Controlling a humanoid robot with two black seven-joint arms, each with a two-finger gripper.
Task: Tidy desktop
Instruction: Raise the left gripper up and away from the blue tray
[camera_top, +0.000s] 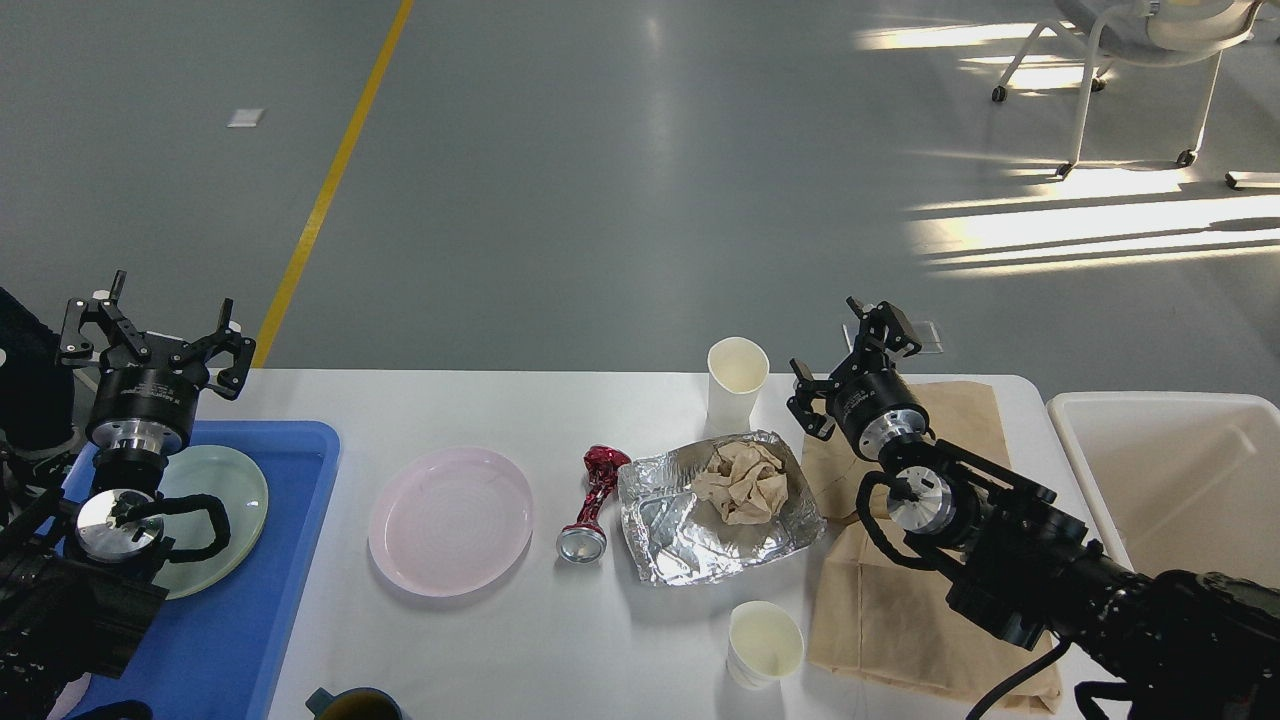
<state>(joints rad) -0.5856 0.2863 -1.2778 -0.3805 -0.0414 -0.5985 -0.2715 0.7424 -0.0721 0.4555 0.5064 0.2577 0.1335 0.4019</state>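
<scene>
Desktop (560, 640): white, smooth, cluttered with tableware, litter.

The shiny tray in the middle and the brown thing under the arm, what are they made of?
The shiny tray looks like thin aluminium foil: silvery, mirror-bright and full of crinkles. The brown bag looks like matte kraft paper: flat, dull tan, with soft creases.

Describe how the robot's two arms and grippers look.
Both arms are black with shiny silver metal rings at the wrist joints and looping black cables. The left gripper and right gripper are black, each with two skeletal linkage fingers on a round black cylinder.
</scene>
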